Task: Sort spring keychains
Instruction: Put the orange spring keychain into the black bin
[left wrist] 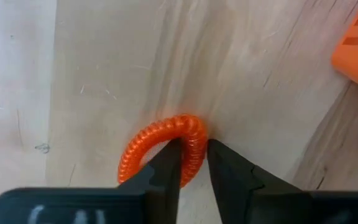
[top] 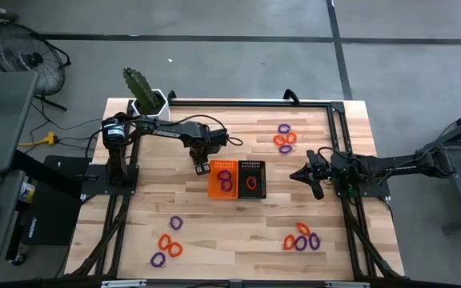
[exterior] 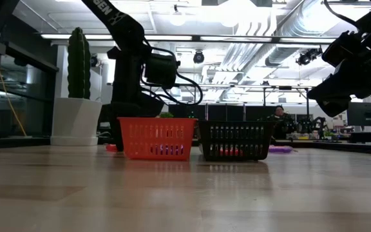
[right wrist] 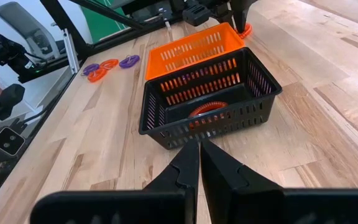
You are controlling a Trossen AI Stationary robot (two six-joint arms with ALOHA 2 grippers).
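The left gripper (left wrist: 194, 163) is sitting low over the counter (top: 294, 204) just beside the orange bin (top: 222, 180), its fingers (left wrist: 169, 163) straddling one side of an orange keychain (left wrist: 160, 146) that is lying flat on the wood; one finger is standing inside the loop and the other outside, narrowly parted around the coil, and whether they are already biting on it cannot be told. The right gripper (right wrist: 199, 163) is waiting on the far side of the black bin (top: 251, 178), fingers pressed together and holding nothing. One orange coil (right wrist: 207, 111) is lying in the black bin and purple ones (top: 226, 179) are showing in the orange bin, while the remaining keychains are lying in loose clusters (top: 285, 138) towards the counter's corners. The grip is looking risky: the fingers are catching only a thin arc of a springy, slippery coil, so it could squirt sideways as they are closing, or stretch and slip free on the lift. Judging by the bins' contents, this orange one is probably belonging in the black bin, so the carry would be passing over the orange bin's rim, and a dangling loop could snag that wall or drop into the wrong bin.
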